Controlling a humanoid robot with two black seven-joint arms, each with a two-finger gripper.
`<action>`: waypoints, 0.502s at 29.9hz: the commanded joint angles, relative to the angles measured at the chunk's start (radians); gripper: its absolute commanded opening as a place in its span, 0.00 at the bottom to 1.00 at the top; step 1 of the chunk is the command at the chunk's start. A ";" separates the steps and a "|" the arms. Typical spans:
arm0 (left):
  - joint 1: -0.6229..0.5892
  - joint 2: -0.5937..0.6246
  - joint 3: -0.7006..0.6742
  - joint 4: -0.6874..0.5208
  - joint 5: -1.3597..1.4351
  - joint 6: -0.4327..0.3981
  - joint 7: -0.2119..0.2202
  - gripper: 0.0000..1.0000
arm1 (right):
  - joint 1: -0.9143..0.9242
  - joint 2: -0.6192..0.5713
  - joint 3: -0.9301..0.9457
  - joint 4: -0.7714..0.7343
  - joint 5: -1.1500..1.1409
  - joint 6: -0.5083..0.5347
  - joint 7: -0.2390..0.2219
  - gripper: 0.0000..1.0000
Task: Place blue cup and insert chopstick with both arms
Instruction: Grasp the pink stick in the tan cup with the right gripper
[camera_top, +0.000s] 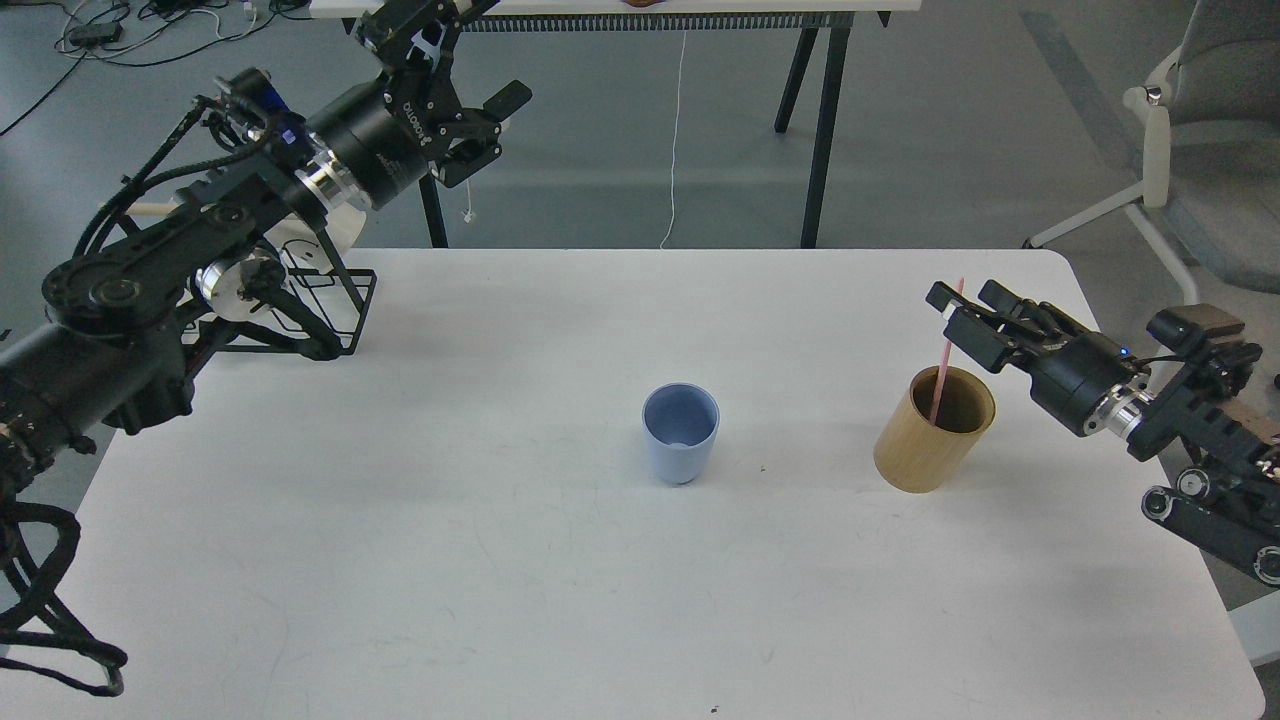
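Note:
The blue cup (680, 432) stands upright and empty at the middle of the white table (500, 560). A tan wooden cylinder (934, 432) stands to its right with one pink chopstick (943, 368) leaning in it. My right gripper (968, 303) is open at the chopstick's upper end, its fingers pointing left; the stick crosses the nearer finger, and I cannot tell whether they touch. My left gripper (468, 58) is open and empty, raised high beyond the table's far left edge, far from the cup.
A black wire rack (320, 318) with a white piece in it stands at the table's far left corner, under my left arm. Behind the table are the black legs (820, 130) of another table. A grey chair (1200, 150) stands off the right side.

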 joint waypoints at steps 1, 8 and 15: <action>0.017 0.004 -0.002 0.001 0.000 0.000 0.000 0.99 | -0.001 0.020 -0.002 -0.012 0.002 0.009 0.000 0.60; 0.034 0.013 0.000 0.001 0.000 0.000 0.000 0.99 | -0.001 0.032 -0.002 -0.020 0.002 0.011 0.000 0.38; 0.041 0.012 0.006 0.001 0.001 0.000 0.000 0.99 | 0.001 0.023 -0.002 -0.016 0.002 0.012 0.000 0.16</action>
